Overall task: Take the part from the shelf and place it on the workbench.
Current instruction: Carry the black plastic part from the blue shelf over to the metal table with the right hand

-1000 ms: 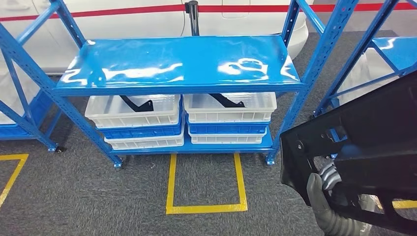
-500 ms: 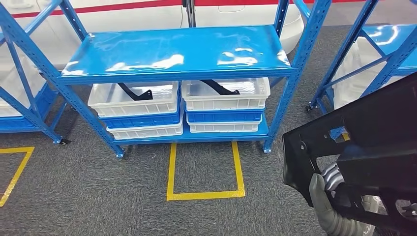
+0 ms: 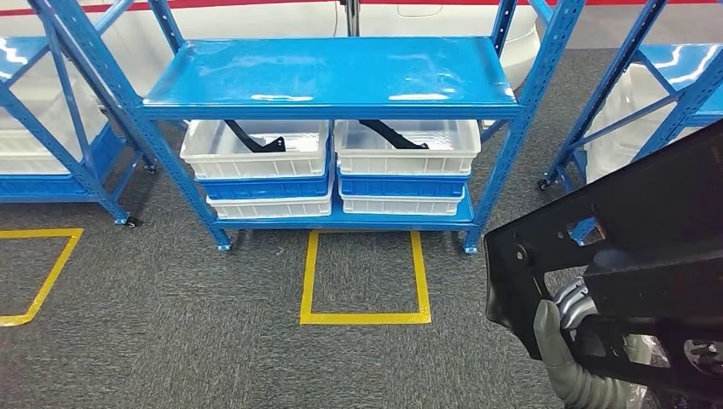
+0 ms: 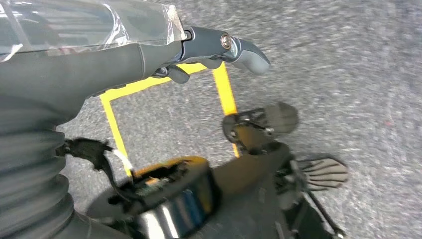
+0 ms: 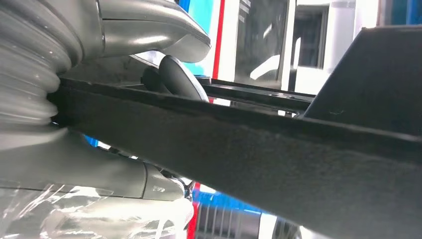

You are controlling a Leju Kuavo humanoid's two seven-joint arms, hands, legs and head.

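Observation:
A large black moulded part [image 3: 648,230] fills the lower right of the head view. My right hand [image 3: 573,345] grips it from below, the grey thumb pressed on its near edge. In the right wrist view the part's long dark edge [image 5: 249,149] runs across between the thumb [image 5: 149,35] and a dark finger [image 5: 179,77]. My left hand [image 4: 219,47] hangs over the grey carpet with nothing in it. The blue shelf [image 3: 332,77] stands ahead, beyond a strip of floor.
On the shelf's lower level, stacked white and blue bins [image 3: 256,145] [image 3: 407,145] hold other black parts. A yellow taped square [image 3: 365,318] marks the carpet before it. More blue racks stand left [image 3: 51,170] and right [image 3: 648,77]. A white car body lies behind.
The whole view has shifted: the shelf now sits higher and further right in the picture, with more carpet showing in front. The black part stays in my right hand.

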